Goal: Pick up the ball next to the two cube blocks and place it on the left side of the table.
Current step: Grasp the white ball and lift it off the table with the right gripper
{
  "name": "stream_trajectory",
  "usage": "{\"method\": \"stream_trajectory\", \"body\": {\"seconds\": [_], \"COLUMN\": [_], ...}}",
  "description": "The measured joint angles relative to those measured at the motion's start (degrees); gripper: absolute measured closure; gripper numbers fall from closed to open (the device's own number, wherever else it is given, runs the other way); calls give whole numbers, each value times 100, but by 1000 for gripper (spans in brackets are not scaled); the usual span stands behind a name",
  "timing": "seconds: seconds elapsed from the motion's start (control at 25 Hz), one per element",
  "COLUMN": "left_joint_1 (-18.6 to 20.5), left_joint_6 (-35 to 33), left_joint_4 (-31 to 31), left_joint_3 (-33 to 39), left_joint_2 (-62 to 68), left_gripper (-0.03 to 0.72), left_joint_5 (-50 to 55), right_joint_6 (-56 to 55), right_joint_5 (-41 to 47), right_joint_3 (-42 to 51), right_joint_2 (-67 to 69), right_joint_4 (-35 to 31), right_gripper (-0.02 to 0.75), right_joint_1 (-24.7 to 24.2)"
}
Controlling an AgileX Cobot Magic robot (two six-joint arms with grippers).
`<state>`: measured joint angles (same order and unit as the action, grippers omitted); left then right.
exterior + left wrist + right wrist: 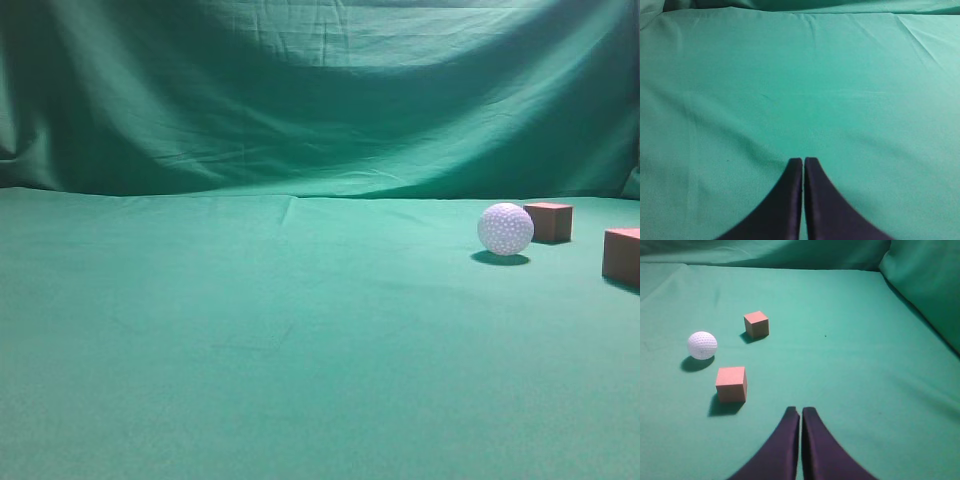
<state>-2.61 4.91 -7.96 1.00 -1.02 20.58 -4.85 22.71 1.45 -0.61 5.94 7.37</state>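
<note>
The white dimpled ball (505,228) rests on the green table (250,340) at the right, just left of a reddish-brown cube (549,221). The second cube (622,256) sits nearer, at the right edge of the exterior view. In the right wrist view the ball (702,345) lies left of the far cube (756,323) and the near cube (731,383). My right gripper (800,410) is shut and empty, below and to the right of the near cube. My left gripper (803,160) is shut and empty over bare cloth. Neither gripper shows in the exterior view.
A draped green backdrop (320,90) rises behind the table. In the right wrist view the cloth rises in a fold (925,285) at the right. Bare green cloth fills the left and middle of the table.
</note>
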Motion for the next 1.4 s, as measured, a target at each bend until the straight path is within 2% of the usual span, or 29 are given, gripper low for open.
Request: {"method": "stream_trajectory", "body": {"seconds": [0.88, 1.0, 1.24, 1.32, 1.4], "left_joint_1": [0, 0, 0, 0, 0], "left_joint_6": [0, 0, 0, 0, 0], "left_joint_4": [0, 0, 0, 0, 0], "left_joint_3": [0, 0, 0, 0, 0], "left_joint_2": [0, 0, 0, 0, 0], "left_gripper": [688, 688, 688, 688, 688], "left_joint_5": [0, 0, 0, 0, 0], "right_joint_6": [105, -145, -460, -627, -740], "right_joint_5": [-51, -785, -3487, -3639, -3230], "right_joint_3": [0, 23, 23, -36, -416], "right_joint_2": [0, 0, 0, 107, 459], "right_joint_4": [0, -93, -49, 0, 2], "right_gripper": [738, 738, 738, 738, 738], "right_joint_1": [0, 0, 0, 0, 0]}}
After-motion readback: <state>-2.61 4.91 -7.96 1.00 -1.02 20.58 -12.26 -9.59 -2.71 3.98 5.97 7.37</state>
